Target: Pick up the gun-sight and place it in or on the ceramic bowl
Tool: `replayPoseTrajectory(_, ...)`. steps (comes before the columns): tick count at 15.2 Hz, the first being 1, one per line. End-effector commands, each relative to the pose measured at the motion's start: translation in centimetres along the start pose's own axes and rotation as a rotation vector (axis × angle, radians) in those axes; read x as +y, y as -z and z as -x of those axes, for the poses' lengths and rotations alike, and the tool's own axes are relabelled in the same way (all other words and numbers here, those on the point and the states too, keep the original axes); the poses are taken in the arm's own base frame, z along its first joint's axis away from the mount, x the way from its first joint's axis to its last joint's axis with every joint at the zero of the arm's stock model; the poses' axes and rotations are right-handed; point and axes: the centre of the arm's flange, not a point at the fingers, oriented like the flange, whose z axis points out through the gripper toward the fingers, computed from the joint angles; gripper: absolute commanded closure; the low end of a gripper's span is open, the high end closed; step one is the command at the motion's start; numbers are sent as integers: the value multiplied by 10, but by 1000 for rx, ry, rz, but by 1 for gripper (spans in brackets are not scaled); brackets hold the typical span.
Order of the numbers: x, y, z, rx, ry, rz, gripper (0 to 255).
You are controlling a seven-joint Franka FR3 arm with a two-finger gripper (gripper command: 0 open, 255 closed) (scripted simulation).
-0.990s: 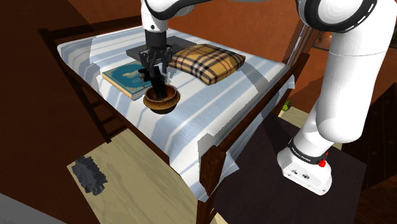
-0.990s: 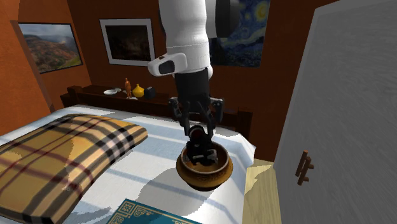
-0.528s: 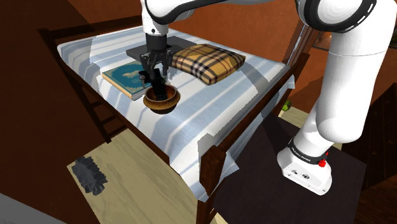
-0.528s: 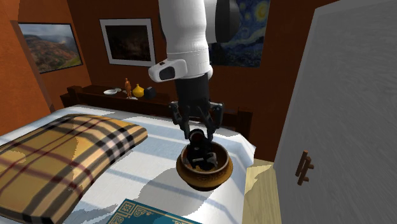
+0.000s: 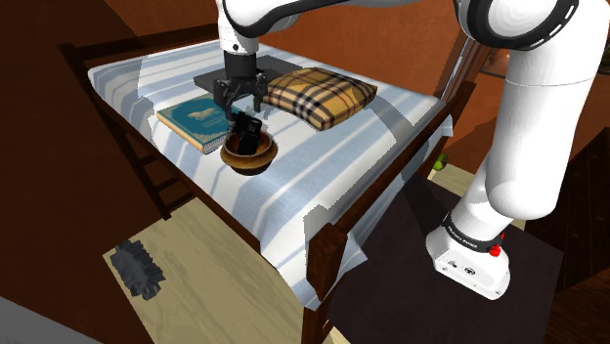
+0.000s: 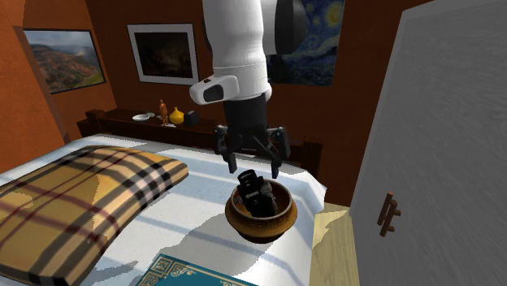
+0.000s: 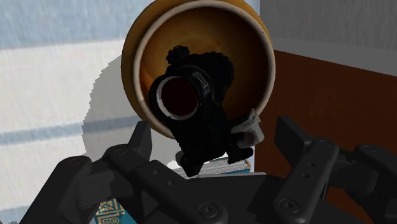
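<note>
Striped bed (image 5: 323, 171), plaid pillow (image 5: 318, 96), rust walls (image 6: 114, 73), grey-white door (image 6: 443, 122).

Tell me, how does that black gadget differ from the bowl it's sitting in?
The gun-sight is black and blocky with a round lens; the bowl is brown, round and open. The bowl stands upright on the bed, while the gun-sight leans tilted inside it. The gun-sight is the smaller, small enough to rest inside the bowl. Both sit below the open jaws, which touch neither.

Shoulder cam: we look down on the bed (image 5: 323, 186) from afar; second sits close, low; wrist overhead. All share the bowl (image 5: 244, 161).
</note>
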Motion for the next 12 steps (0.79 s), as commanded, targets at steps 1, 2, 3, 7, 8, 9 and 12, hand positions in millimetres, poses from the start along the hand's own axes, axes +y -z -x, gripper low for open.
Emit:
replayPoseTrajectory(1, 0, 13, 0, 0, 0, 0, 0)
replayPoseTrajectory(2, 0, 26, 0, 0, 0, 0, 0)
replayPoseTrajectory(3, 0, 40, 0, 0, 0, 0, 0)
replayPoseTrajectory(7, 0, 50, 0, 0, 0, 0, 0)
replayPoseTrajectory(8, 0, 50, 0, 0, 0, 0, 0)
replayPoseTrajectory(9, 0, 50, 0, 0, 0, 0, 0)
replayPoseTrajectory(12, 0, 50, 0, 0, 0, 0, 0)
